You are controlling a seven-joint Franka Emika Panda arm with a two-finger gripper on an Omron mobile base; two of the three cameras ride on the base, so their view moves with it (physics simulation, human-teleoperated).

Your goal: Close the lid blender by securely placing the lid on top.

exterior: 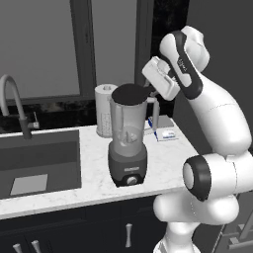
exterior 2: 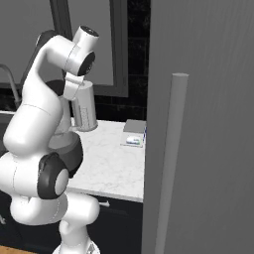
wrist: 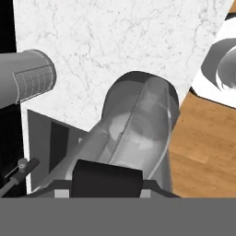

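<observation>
The blender [exterior: 128,143] stands on the counter [exterior: 94,163] right under the gripper [exterior: 150,90], and the black lid [exterior: 129,93] sits across the top of the jar, so the big part looks done. The gripper is pinching the lid's small tab at the jar's edge. I think what's left is to let go and lift away.

White robot arm [exterior: 217,123] of glossy, rounded, bulbous segments joined by dark grey bands and round dark joint caps.
</observation>
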